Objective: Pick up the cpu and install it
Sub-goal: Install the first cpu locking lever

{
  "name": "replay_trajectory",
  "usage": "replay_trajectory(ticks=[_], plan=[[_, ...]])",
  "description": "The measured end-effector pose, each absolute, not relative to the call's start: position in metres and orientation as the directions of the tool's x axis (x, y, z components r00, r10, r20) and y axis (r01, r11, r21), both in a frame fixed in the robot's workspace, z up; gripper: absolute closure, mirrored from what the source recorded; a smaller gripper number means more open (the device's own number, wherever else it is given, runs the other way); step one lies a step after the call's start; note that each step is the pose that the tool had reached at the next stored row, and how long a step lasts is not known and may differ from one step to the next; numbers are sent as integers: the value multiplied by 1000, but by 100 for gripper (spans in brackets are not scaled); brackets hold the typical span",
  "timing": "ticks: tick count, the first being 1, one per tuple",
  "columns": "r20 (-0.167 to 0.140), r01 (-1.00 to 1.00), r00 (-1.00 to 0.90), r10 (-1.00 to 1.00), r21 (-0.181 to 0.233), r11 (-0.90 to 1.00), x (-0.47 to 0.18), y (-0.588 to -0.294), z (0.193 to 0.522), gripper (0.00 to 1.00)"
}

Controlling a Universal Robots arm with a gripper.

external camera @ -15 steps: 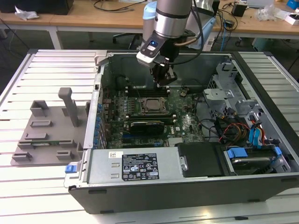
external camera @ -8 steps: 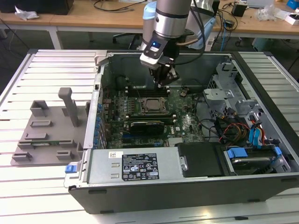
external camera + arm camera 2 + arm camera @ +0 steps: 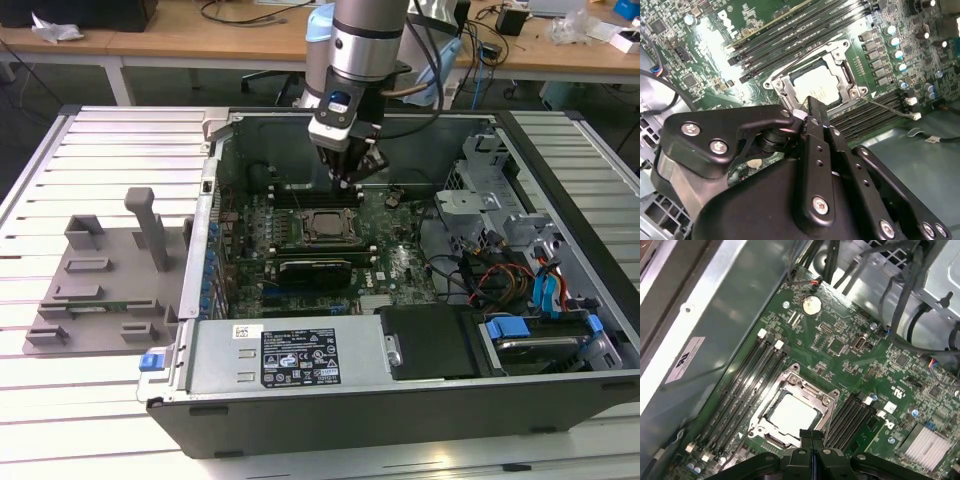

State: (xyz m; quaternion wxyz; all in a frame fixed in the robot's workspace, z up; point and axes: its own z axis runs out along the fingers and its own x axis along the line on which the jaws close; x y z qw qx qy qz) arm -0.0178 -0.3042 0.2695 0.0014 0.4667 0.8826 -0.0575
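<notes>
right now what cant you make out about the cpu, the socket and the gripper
- The cpu lies in the socket frame, but in both wrist views it cannot be told whether it is fully seated.
- In the first wrist view the gripper covers the socket frame's near edge.
- In the exterior view the gripper hangs above the motherboard; its height over it cannot be judged.
- The grey fixture tray is too coarse for detail.

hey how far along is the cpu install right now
Looks mostly done: the cpu already lies flat inside the socket frame on the motherboard, seen in both wrist views. In hand: nothing; the gripper hangs just above the socket with its jaws shut and empty. Whether the chip is fully seated or the frame latched can't be told.
</notes>
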Motion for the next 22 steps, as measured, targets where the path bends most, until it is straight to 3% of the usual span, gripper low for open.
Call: replay_trajectory(ticks=[22], plan=[[-56,622,-783,619,-100,777,-18,-304,269,89]])
